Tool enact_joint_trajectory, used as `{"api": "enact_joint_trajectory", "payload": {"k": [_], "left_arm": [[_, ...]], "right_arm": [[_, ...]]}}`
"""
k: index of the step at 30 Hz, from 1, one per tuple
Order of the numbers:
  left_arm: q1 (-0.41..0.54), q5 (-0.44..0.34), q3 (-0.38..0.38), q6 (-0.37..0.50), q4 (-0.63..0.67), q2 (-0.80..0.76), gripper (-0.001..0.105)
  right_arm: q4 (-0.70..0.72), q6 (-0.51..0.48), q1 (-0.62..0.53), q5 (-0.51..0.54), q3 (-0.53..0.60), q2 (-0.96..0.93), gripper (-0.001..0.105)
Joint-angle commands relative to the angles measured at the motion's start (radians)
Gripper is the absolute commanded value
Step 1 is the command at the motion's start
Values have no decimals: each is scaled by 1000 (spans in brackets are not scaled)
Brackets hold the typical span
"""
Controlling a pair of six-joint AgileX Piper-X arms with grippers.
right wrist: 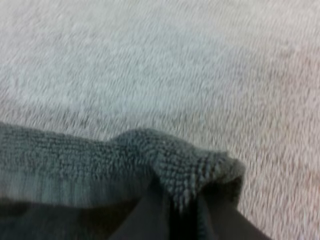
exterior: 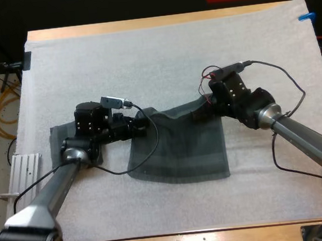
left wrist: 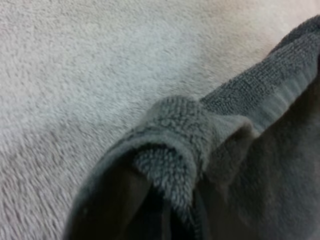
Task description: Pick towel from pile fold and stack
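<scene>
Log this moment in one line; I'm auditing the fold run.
left pincer: shut on towel corner | right pincer: shut on other corner | towel: stretched between them over white mat

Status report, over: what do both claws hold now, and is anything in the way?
Left claw shut on dark grey-green terry towel, one far corner. Right claw shut on other far corner. Second dark towel lies under left arm.

Bright, even light washes the white mat (exterior: 144,60), with faint shadow under the towel (exterior: 178,153).
</scene>
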Motion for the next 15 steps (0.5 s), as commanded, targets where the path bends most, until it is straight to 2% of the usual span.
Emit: {"api": "enact_joint_trajectory", "payload": {"k": [1,4,7,9,10,11,12,15], "left_arm": [[1,-8,-3,0,-48,7,0],[1,-26,-16,0,-68,34,4],[1,-81,-23,0,-86,37,18],[1,-117,-29,0,-120,37,35],[1,-135,-32,0,-120,37,37],[1,-172,-43,0,-115,37,43],[1,-202,-55,0,-107,37,44],[5,-254,-92,0,-105,37,44]], "right_arm": [[-26,0,-5,31,-1,5,0],[-35,22,-5,43,-1,28,0],[-50,46,-5,37,-1,47,2],[-78,63,-5,12,-1,52,14],[-86,67,-5,10,-1,52,18],[-103,69,-5,10,-1,52,29],[-119,69,-5,10,-1,52,40],[-164,67,-5,12,-5,52,60]]}}
